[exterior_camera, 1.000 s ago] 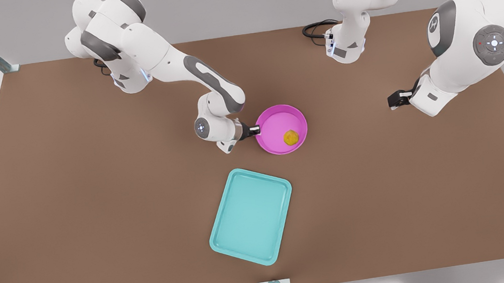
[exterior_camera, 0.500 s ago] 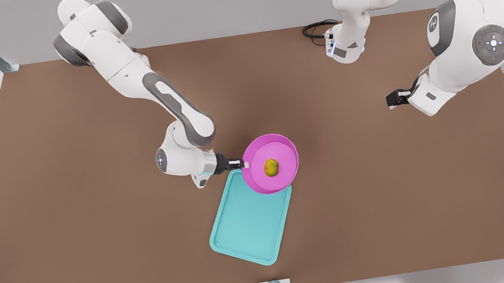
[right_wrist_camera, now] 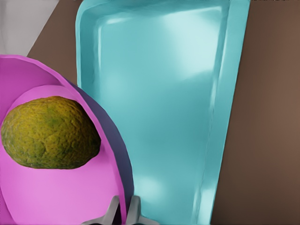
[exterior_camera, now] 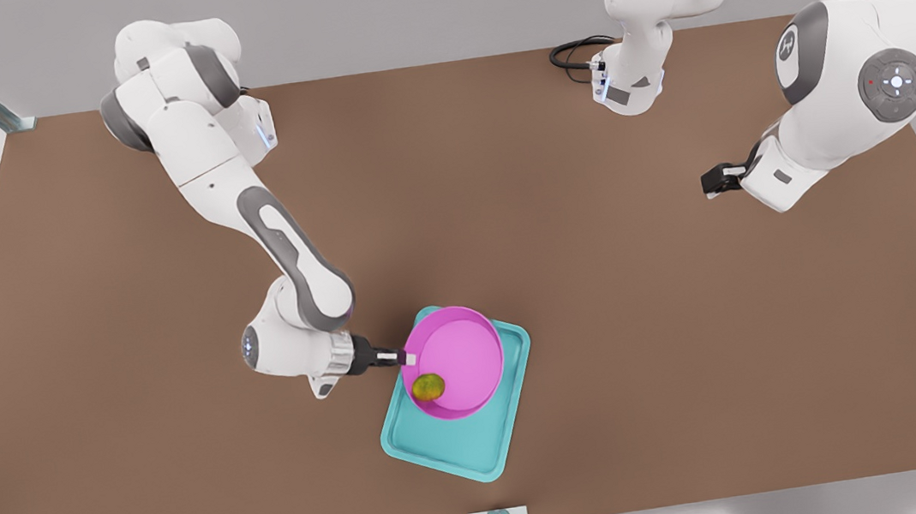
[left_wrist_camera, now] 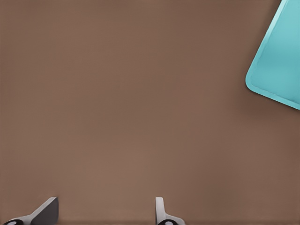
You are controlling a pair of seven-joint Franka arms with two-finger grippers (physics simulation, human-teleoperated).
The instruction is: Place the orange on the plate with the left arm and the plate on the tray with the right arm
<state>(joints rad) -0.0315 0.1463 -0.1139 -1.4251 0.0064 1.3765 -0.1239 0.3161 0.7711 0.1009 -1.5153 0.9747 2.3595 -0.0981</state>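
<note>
right gripper (exterior_camera: pixel 397 356) pinches the plate (exterior_camera: pixel 461 356) by its rim, holding it tilted over the tray's (exterior_camera: pixel 480 453) far end near the table's (exterior_camera: pixel 87 334) near edge, likely so it can be lowered flat; the orange (exterior_camera: pixel 428 387) sits against the plate's low rim near the grip. left gripper (left_wrist_camera: pixel 105 213) waits spread wide and empty above bare table off the far right corner. the right wrist view shows the fingers (right_wrist_camera: pixel 112 211) clamped either side of the rim, which the front view can't resolve.

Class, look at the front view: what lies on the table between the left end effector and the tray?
Nothing: between the left end effector and the tray there is bare brown table.
</note>
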